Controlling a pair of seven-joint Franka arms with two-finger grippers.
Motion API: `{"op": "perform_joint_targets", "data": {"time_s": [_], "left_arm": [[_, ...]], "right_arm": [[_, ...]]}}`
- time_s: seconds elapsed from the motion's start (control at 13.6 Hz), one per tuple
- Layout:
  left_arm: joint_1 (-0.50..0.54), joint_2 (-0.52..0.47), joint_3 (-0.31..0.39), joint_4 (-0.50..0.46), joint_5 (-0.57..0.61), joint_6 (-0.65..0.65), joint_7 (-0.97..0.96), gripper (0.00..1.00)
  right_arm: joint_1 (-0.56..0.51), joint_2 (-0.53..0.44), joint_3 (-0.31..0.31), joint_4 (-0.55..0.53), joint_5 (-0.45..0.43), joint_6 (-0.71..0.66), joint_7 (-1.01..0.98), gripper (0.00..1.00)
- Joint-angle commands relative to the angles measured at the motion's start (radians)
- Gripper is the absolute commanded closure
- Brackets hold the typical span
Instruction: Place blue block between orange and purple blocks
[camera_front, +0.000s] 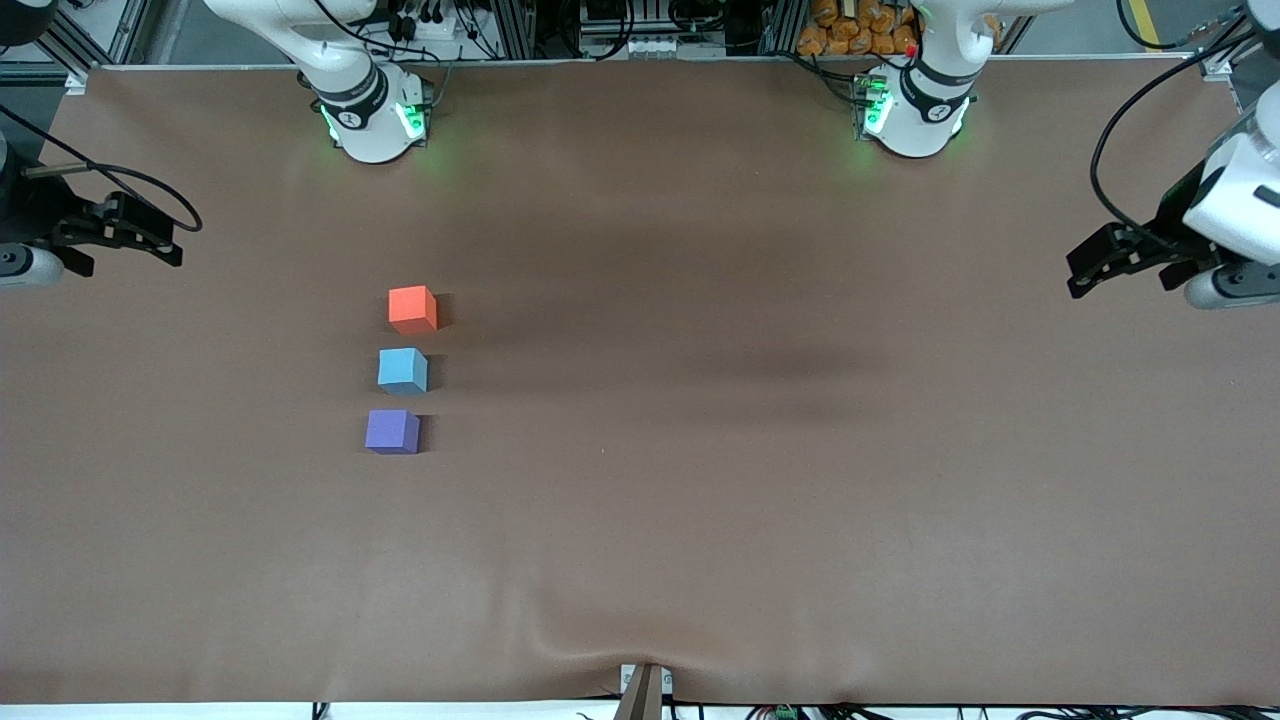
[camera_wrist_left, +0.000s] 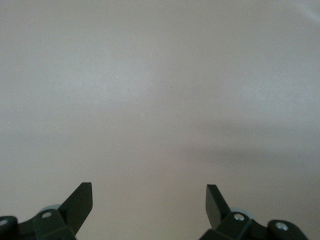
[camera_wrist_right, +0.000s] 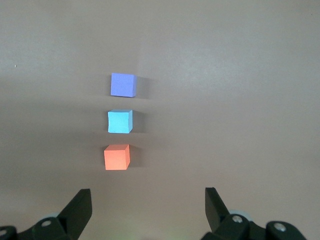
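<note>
The light blue block (camera_front: 402, 370) rests on the brown table between the orange block (camera_front: 412, 309) and the purple block (camera_front: 392, 431), in one short line with small gaps. The orange block is farthest from the front camera and the purple one nearest. The right wrist view shows the same line: purple (camera_wrist_right: 122, 84), blue (camera_wrist_right: 120, 121), orange (camera_wrist_right: 117, 157). My right gripper (camera_front: 130, 240) (camera_wrist_right: 148, 200) is open and empty, up over the right arm's end of the table. My left gripper (camera_front: 1120, 265) (camera_wrist_left: 149, 197) is open and empty over the left arm's end, seeing only bare table.
The two arm bases (camera_front: 372, 115) (camera_front: 915, 115) stand at the table's edge farthest from the front camera. The brown table cover (camera_front: 700, 450) has a wrinkle at its front edge by a small bracket (camera_front: 645, 690).
</note>
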Motion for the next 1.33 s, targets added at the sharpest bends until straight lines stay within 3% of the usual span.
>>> {"op": "perform_joint_targets", "data": {"time_s": [0.0, 1.25], "left_arm": [[0.012, -0.019, -0.007, 0.011, -0.007, -0.032, 0.002, 0.00], [0.009, -0.007, -0.015, 0.018, -0.022, -0.050, -0.007, 0.00]], "right_arm": [[-0.011, 0.000, 0.002, 0.023, 0.011, -0.029, -0.003, 0.00], [-0.011, -0.015, 0.003, 0.023, 0.009, -0.052, 0.046, 0.00]]}}
